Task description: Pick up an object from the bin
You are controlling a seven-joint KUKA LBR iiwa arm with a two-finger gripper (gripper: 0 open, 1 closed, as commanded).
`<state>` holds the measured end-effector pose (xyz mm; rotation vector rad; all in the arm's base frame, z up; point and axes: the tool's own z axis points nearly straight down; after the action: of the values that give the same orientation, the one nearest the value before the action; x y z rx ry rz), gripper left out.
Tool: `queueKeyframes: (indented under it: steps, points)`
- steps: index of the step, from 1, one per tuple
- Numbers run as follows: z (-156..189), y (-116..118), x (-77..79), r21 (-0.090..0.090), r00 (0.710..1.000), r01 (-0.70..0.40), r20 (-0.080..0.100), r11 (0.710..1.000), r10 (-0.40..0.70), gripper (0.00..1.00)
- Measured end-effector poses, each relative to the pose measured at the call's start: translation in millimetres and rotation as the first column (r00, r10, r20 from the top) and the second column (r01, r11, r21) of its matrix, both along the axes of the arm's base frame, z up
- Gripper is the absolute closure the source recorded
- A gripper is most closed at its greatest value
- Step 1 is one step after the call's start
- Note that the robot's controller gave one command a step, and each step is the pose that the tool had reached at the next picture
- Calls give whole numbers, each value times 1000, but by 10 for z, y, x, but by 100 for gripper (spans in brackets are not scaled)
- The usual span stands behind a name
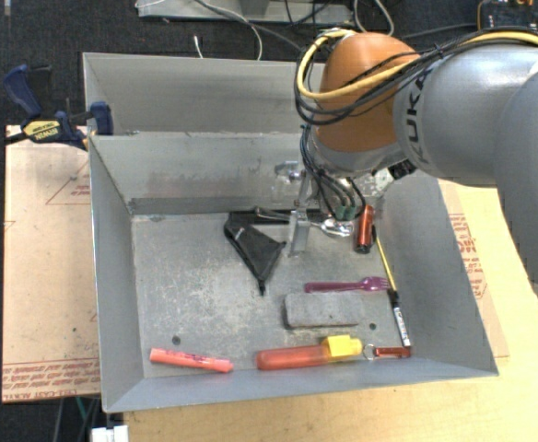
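The hand [297, 226] hangs in the far middle of the bin [112, 247], just right of a black wedge-shaped piece [258, 245]; whether it is clenched or released I cannot tell. The wedge looks light and stiff, probably best pinched across its thin far edge. Nearer lie a purple fork [347, 285], a grey block [322, 309], a pink marker [191, 360] and an orange tool [292, 358].
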<state>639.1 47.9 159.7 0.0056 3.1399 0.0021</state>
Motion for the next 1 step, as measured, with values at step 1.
queueKeyframes:
  steps: [1]
  points:
    - [27,18,-51,-1,998,-68,-1,998,68,0]
